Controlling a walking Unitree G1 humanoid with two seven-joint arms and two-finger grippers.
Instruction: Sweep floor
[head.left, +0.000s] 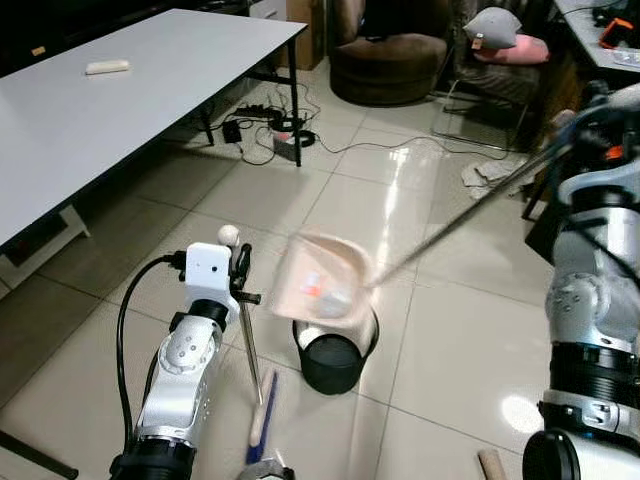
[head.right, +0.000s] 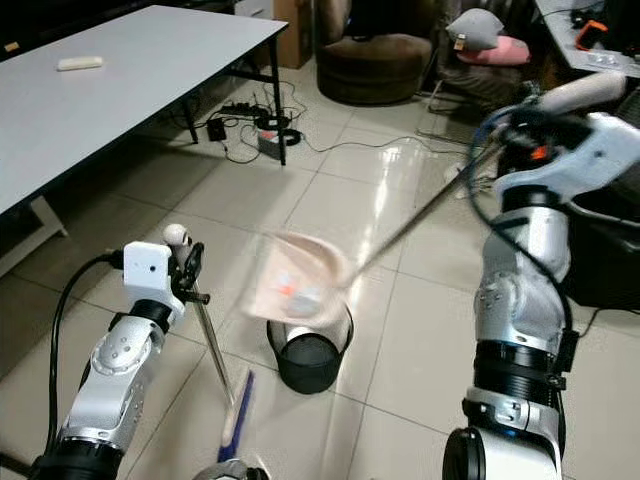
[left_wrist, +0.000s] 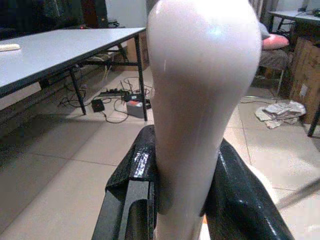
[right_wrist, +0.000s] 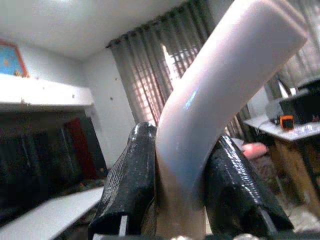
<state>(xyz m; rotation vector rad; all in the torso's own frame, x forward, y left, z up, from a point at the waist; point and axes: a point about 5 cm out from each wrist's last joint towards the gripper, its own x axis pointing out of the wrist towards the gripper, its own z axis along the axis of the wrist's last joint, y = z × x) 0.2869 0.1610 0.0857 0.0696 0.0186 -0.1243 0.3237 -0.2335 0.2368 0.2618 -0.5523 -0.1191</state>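
My left gripper (head.left: 240, 268) is shut on the broom's white handle (left_wrist: 200, 100), just below its rounded knob (head.left: 229, 235). The thin shaft slants down to the blue and white broom head (head.left: 262, 412) on the tiles. My right gripper (right_wrist: 175, 165) is shut on the curved white grip of the dustpan's long handle (head.right: 420, 215), held high on the right. The beige dustpan (head.left: 322, 283) is blurred and hangs tilted just above the black bin (head.left: 333, 362), with small bits of litter inside it.
A grey table (head.left: 100, 110) runs along the left, with cables and a power strip (head.left: 270, 125) beside its leg. A brown armchair (head.left: 390, 55) stands at the back. Crumpled paper (head.left: 490, 175) lies on the tiles at right, and a cardboard tube (head.left: 492, 463) lies near my feet.
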